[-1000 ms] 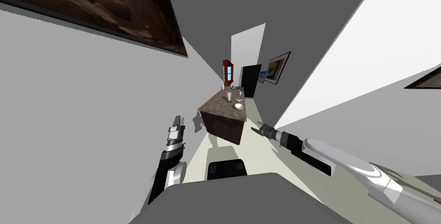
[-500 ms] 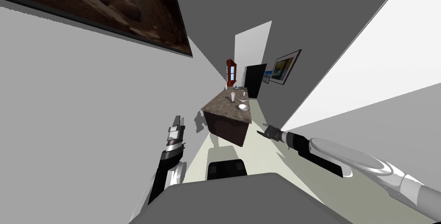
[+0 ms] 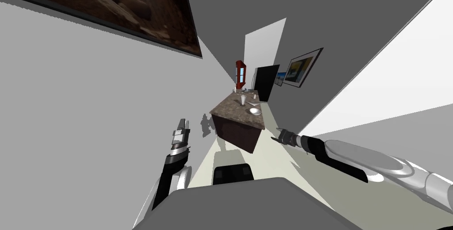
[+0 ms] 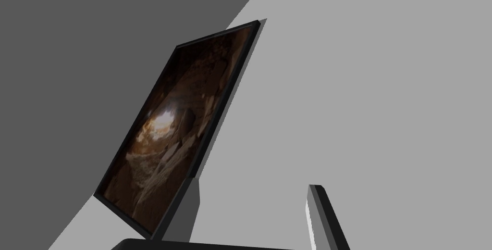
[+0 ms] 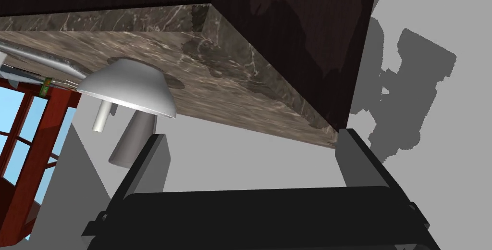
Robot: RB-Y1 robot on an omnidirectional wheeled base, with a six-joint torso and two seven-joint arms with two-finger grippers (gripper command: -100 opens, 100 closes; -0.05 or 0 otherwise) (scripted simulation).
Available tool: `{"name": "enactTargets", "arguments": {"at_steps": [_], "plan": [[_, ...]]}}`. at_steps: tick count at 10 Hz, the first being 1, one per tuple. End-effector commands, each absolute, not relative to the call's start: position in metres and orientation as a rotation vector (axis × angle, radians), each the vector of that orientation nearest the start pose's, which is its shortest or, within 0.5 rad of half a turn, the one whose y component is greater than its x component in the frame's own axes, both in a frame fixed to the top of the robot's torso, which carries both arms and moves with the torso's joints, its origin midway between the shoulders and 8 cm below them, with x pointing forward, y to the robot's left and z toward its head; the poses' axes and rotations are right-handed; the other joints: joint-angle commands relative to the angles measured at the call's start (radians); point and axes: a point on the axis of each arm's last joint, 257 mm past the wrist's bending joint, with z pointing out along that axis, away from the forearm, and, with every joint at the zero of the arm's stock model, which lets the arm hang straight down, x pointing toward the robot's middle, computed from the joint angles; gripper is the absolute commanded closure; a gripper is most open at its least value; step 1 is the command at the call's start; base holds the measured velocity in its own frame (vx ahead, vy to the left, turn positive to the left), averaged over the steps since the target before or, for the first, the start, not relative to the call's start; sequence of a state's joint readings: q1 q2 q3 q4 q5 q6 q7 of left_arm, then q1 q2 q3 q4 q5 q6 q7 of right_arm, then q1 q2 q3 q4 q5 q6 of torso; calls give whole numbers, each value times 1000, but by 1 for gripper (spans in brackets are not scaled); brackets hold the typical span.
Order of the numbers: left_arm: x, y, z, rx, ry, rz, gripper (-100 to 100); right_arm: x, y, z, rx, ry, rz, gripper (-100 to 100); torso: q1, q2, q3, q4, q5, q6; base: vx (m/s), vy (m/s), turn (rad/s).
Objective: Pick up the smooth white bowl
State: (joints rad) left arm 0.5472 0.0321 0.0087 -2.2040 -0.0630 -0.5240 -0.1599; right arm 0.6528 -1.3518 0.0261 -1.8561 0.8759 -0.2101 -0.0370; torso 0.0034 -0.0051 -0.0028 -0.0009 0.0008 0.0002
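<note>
Head view: bowl (image 3: 255, 111) is sitting by the desk (image 3: 230, 110)'s right edge, well apart from the left end effector (image 3: 181, 123) and right end effector (image 3: 276, 135). Left wrist view: fingers are standing apart. Right wrist view: fingers are gaping too, facing the bowl.

The left arm (image 3: 170, 170) is tucked in beside the chest, forearm pointing forward. The left tool (image 3: 181, 123) is at its end, with its two thin fingers (image 4: 318, 213) standing apart. The right arm (image 3: 367, 163) stretches out wide from the shoulder and angles back toward the middle. The right tool (image 3: 278, 134) points ahead, its fingers (image 5: 358, 158) spread well apart.
</note>
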Motion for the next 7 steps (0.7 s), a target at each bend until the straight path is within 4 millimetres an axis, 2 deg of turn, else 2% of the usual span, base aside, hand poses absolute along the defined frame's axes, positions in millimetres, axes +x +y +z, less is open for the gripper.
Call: {"name": "enactTargets", "arguments": {"at_steps": [1,2,3,4,5,6,7], "plan": [[350,280,-21,-598,781,-1072,0,334,-458,-280,-807,2138,-113,-100,0,0,0,0,0,0,98,45,103],[350,280,-21,-598,781,-1072,0,335,-460,-277,-832,2139,-123,-100,-1,-2,-1,0,0,0,80,38,60],[350,280,-21,-598,781,-1072,0,328,-479,-282,-870,2166,-182,-100,-1,-1,-1,0,0,0,108,67,110],[350,280,-21,-598,781,-1072,0,330,-481,-279,-896,2166,-193,-100,0,-2,-1,0,0,0,96,54,57],[350,280,-21,-598,781,-1072,0,323,-500,-283,-941,2191,-251,-100,0,-2,-1,0,0,0,112,63,90],[350,280,-21,-598,781,-1072,0,324,-501,-281,-960,2190,-259,-100,0,-3,-2,-1,0,0,95,54,57],[350,280,-21,-598,781,-1072,0,318,-520,-281,-1017,2211,-319,-100,0,-2,-1,-1,0,0,118,69,101]]}}
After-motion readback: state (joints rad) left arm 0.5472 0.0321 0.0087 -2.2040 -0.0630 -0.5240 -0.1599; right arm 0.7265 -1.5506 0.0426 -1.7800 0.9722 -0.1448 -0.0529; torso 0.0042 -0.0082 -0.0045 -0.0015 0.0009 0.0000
